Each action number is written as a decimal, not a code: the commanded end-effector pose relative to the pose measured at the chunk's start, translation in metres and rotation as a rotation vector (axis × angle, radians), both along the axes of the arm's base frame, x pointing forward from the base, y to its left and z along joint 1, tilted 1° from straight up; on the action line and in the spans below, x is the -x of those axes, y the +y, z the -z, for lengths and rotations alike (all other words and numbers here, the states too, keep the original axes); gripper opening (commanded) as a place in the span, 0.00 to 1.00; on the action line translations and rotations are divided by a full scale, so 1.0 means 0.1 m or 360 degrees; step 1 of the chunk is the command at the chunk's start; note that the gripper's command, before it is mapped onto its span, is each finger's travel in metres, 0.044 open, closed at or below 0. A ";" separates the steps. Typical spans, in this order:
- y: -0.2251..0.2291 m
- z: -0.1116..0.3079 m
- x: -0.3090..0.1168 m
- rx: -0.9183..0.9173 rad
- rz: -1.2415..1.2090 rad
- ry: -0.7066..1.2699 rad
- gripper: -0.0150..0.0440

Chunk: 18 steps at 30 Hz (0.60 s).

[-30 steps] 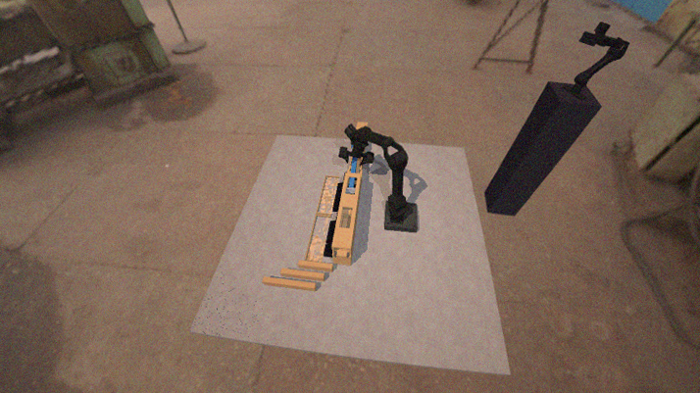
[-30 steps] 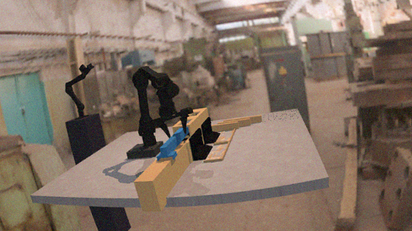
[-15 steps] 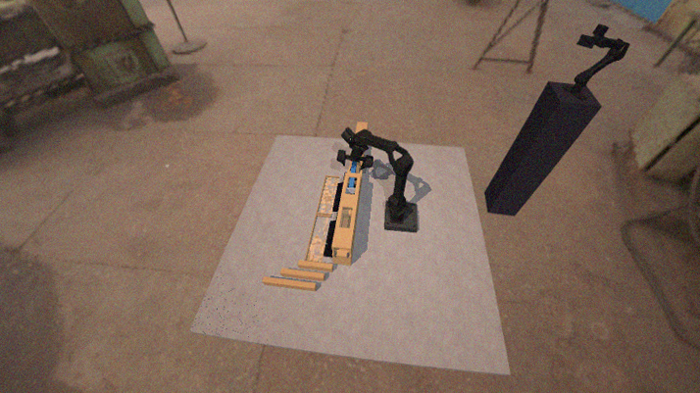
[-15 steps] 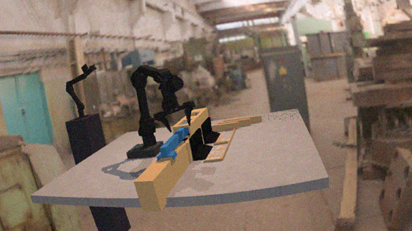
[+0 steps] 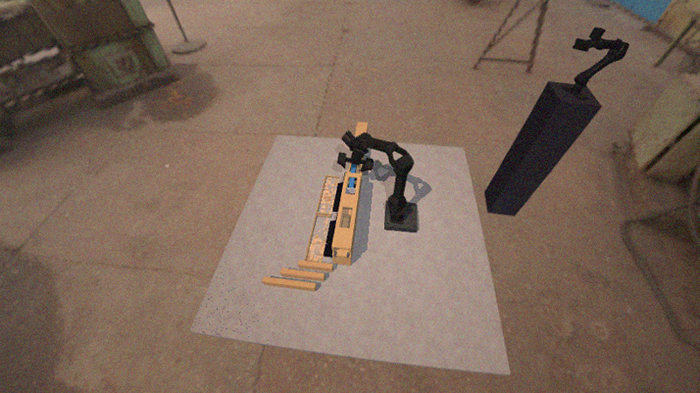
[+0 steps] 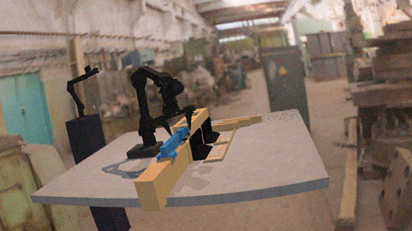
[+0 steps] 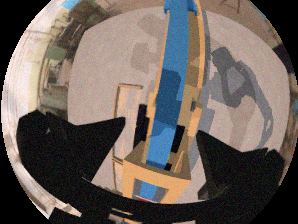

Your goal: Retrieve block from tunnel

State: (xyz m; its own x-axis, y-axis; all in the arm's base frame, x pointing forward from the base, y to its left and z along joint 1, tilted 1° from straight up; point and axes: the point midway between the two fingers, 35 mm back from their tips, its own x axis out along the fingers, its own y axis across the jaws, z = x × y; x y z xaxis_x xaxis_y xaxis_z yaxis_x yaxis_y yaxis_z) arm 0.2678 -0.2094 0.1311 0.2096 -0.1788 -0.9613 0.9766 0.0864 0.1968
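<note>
The tan covered tunnel (image 5: pixel 348 207) (image 7: pixel 165 177) has openings in its roof. Blue cage parts (image 5: pixel 351 183) (image 7: pixel 148 190) show through one opening. A red sliver (image 7: pixel 142 199) at that opening's lower edge may be the block; the rest is hidden. The long blue handle (image 6: pixel 174 142) (image 7: pixel 175 55) sticks out of the tunnel's end along the open channel, with a wider crosspiece (image 6: pixel 166 154) at its outer end. My gripper (image 5: pixel 355 166) (image 6: pixel 180 132) (image 7: pixel 161 127) is wide open and empty, with one finger on each side of the handle, near the tunnel mouth.
Three tan rods (image 5: pixel 288 283) (image 5: pixel 303 274) (image 5: pixel 316 265) lie beyond the tunnel's far end. A flat frame (image 5: pixel 317 215) (image 6: pixel 221 158) and black pieces (image 5: pixel 336 196) (image 6: pixel 198 146) are beside the tunnel. A tan beam (image 6: pixel 154 184) continues past the table edge. Another arm stands on a dark pillar (image 5: pixel 542 149).
</note>
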 end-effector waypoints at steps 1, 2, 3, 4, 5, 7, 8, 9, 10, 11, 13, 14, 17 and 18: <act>0.00 0.07 0.01 0.0000 0.0010 0.0004 1.00; 0.00 0.09 0.01 0.0000 0.0010 0.0004 1.00; 0.00 0.10 0.01 0.0000 0.0010 0.0004 1.00; 0.00 0.12 0.01 0.0000 0.0010 0.0004 1.00; 0.00 0.14 0.01 0.0000 0.0010 0.0004 1.00; 0.00 0.17 0.01 0.0000 0.0010 0.0004 1.00; 0.00 0.19 0.01 0.0000 0.0010 0.0004 1.00; 0.00 0.20 0.01 0.0000 0.0010 0.0004 1.00; 0.00 0.14 0.00 0.0003 0.0001 -0.0004 0.96; 0.00 0.14 0.00 0.0003 0.0001 -0.0004 0.91; 0.00 0.14 0.00 0.0003 0.0001 -0.0004 0.82; 0.00 0.14 0.00 0.0003 0.0001 -0.0004 0.78; 0.00 0.14 0.00 0.0003 0.0001 -0.0004 0.64; 0.00 0.14 0.00 0.0003 0.0001 -0.0004 0.60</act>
State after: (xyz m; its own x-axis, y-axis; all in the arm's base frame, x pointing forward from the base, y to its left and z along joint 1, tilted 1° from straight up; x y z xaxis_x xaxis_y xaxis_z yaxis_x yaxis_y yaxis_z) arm 0.2675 -0.2094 0.1169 0.2107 -0.1801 -0.9608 0.9764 0.0859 0.1981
